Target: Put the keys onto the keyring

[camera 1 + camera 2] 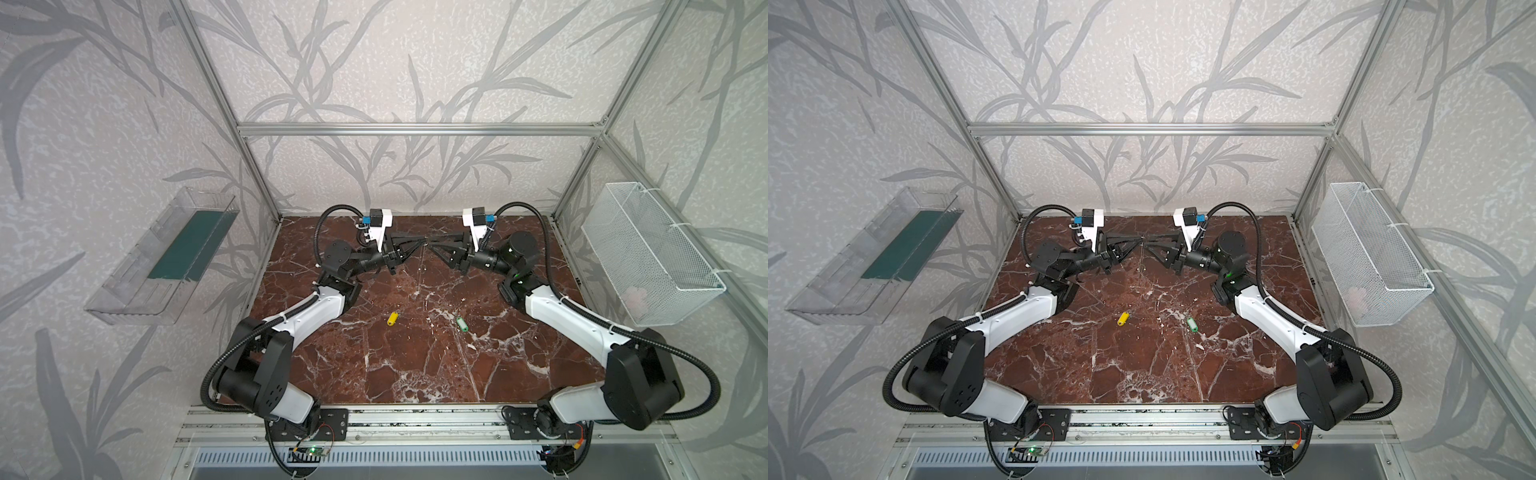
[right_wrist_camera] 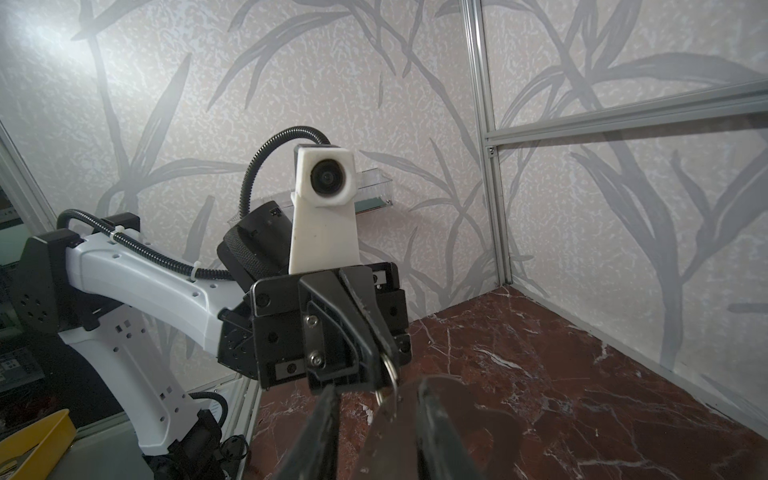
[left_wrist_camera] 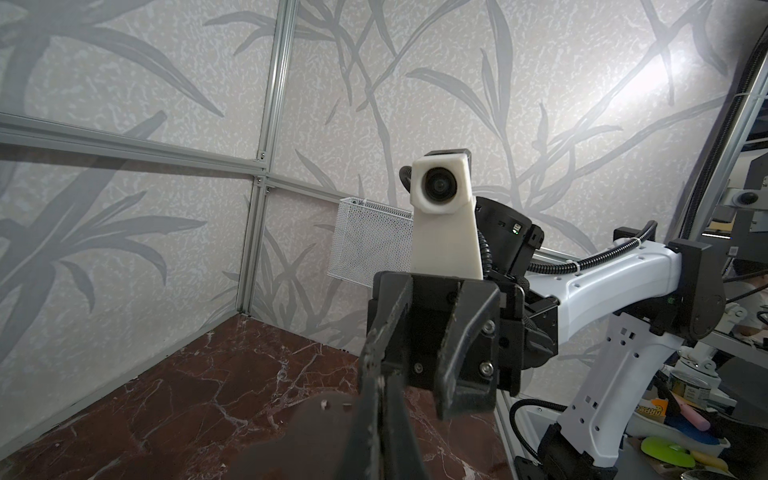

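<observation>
A: At the back middle, up off the surface (image 1: 374,365), both claws sit tip to tip. The left claw (image 1: 420,240) is pinched fully closed on the keyring (image 2: 389,371). The right wrist view shows a metal loop hanging from its tips.
B: And the right claw (image 1: 433,241)?
A: Jaws part-way apart, with a clear gap in the left wrist view. The keyring's lower part runs down between them, blurred. Can't tell if it's gripping or just straddling.
B: Keyring from above?
A: Edge-on in both top views, just a thin vertical line under the tips. It looks clear of the surface.
B: Keys?
A: Both loose on the surface, well apart from the claws, toward the front and lower. The yellow key (image 1: 392,318) is left of centre and the green key (image 1: 461,324) right of centre, apart from each other. Neither is on the keyring.
B: Axes?
A: Both flat, both diagonal. Yellow's far end leans right and green's leans left.
B: Who fetches?
A: My read is that left is tied up with the keyring, so right goes. Green is nearer that arm. It would have to come forward and down, then turn its jaws across green's long axis.
B: Risk?
A: Small tag on a hard, smooth surface. It could skid out of the pinch.
</observation>
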`<act>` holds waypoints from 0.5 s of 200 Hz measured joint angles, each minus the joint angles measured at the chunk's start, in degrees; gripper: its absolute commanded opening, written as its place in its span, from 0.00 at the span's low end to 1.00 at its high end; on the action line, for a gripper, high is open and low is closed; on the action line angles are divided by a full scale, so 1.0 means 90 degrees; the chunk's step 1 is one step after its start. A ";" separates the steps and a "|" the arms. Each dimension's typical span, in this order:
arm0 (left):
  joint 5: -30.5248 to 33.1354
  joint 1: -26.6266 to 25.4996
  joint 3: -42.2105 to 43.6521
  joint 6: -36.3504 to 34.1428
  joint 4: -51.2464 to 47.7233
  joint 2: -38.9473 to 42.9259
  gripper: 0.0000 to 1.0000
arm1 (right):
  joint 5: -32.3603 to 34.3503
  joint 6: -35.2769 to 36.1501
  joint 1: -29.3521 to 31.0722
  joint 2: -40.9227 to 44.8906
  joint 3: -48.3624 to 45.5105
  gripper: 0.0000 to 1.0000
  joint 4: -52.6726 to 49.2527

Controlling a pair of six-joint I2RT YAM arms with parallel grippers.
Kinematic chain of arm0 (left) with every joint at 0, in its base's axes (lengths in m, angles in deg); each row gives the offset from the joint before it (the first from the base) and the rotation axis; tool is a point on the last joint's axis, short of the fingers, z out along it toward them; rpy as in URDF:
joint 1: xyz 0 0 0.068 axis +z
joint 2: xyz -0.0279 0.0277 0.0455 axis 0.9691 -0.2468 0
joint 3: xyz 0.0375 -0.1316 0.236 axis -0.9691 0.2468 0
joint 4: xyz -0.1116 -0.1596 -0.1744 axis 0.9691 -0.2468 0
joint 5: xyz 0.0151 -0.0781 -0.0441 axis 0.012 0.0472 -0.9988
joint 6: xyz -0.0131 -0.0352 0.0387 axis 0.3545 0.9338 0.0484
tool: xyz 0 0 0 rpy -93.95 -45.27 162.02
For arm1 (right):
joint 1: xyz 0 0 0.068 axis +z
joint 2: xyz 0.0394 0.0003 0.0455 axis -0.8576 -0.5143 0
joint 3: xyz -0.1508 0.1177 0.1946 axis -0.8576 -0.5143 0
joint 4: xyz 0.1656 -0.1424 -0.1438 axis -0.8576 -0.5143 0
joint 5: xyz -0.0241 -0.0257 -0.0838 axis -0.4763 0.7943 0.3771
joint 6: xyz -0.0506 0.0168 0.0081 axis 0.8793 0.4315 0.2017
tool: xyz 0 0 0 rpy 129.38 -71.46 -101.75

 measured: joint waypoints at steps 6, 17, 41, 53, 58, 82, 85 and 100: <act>0.0000 0.0000 0.0019 0.0002 0.0027 0.0000 0.00 | 0.0012 0.0017 0.0000 0.0000 0.0000 0.32 -0.0027; -0.0005 -0.0007 0.0039 0.0007 0.0068 0.0002 0.00 | 0.0036 0.0046 0.0000 0.0000 -0.0002 0.32 -0.0073; -0.0019 -0.0022 0.0049 0.0046 0.0126 0.0015 0.00 | 0.0041 0.0090 0.0012 0.0000 0.0000 0.31 -0.0134; -0.0027 -0.0022 0.0049 0.0078 0.0170 0.0024 0.00 | 0.0041 0.0114 0.0039 0.0000 0.0005 0.31 -0.0172; -0.0032 -0.0022 0.0049 0.0100 0.0202 0.0024 0.00 | 0.0041 0.0134 0.0044 0.0000 0.0010 0.30 -0.0185; -0.0056 -0.0022 0.0049 0.0202 0.0374 0.0029 0.00 | 0.0041 0.0155 0.0090 0.0000 0.0032 0.30 -0.0187; -0.0061 -0.0022 0.0049 0.0221 0.0393 0.0029 0.00 | 0.0041 0.0155 0.0095 0.0000 0.0034 0.29 -0.0189; -0.0078 -0.0022 0.0049 0.0291 0.0474 0.0029 0.00 | 0.0041 0.0160 0.0114 0.0000 0.0046 0.29 -0.0187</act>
